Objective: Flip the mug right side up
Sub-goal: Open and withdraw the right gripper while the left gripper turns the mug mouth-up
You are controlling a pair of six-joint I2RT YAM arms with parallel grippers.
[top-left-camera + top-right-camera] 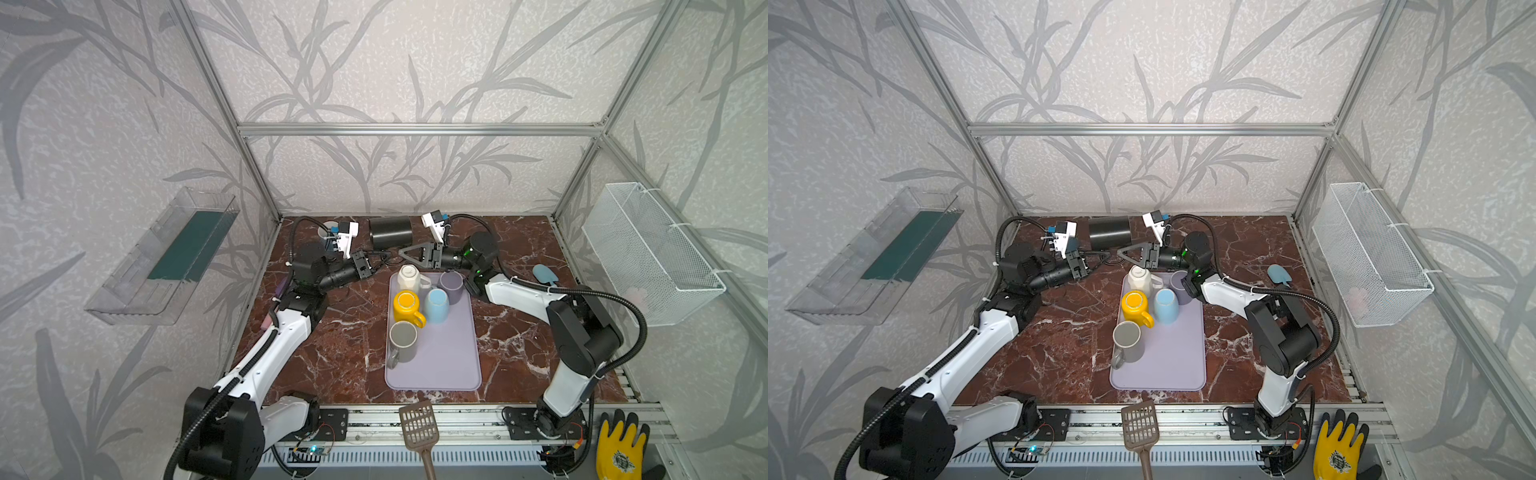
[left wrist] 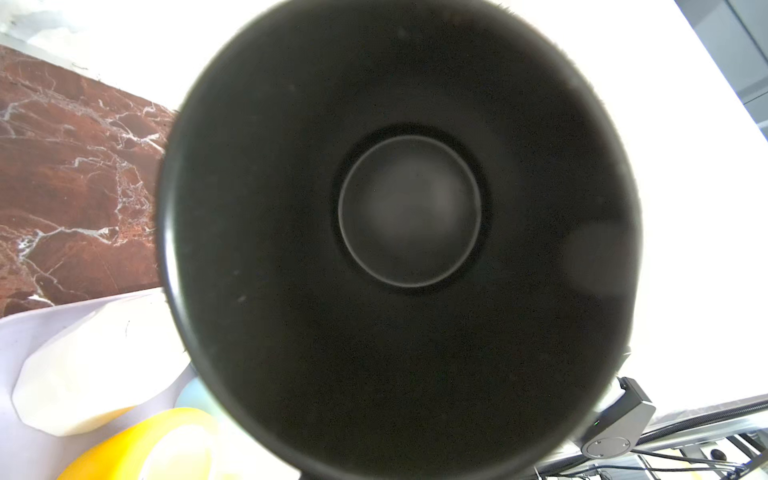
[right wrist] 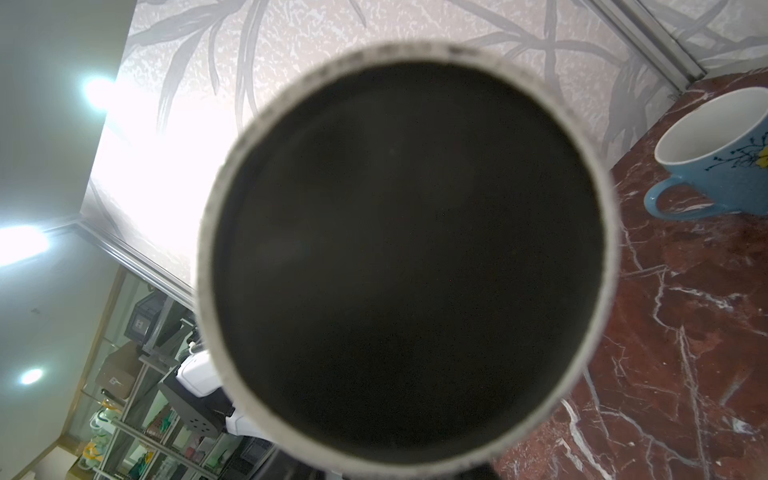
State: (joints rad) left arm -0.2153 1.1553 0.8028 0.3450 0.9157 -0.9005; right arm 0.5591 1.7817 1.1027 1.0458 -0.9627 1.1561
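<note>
Yellow knit with black rubber fingers, the work glove (image 1: 621,451) lies at the front rail. It bears a dark round emblem whose lettering is too small to read. The only other marking is a dark twig and yellow flower painted on a blue ceramic cup (image 3: 715,153), which stands on the red-brown marble counter (image 1: 345,357) near the back wall. The matte black cylindrical mug (image 1: 390,232) hangs on its side in the air above the back of the counter, between the two arms. Its mouth faces the left wrist camera and its unglazed base ring faces the right one. The mug fills both wrist views and hides the fingers. The left claw (image 1: 380,261) and right claw (image 1: 405,251) meet just beneath it, tip towards tip. The left is pinching and the right is opening, but I cannot tell where the handle sits. Just in front lies a lilac rubber tray (image 1: 449,357) carrying a cream mug (image 1: 409,277), a yellow mug (image 1: 406,306), a pale blue cup (image 1: 437,305), a mauve cup (image 1: 451,284) and a grey mug (image 1: 403,340). A small blue scoop (image 1: 544,274) lies beside the right arm. A brown slotted plastic shovel (image 1: 419,428) rests across the front rail, a white wire basket (image 1: 648,253) hangs on the right wall, and a clear plastic bin (image 1: 166,257) hangs on the left.
</note>
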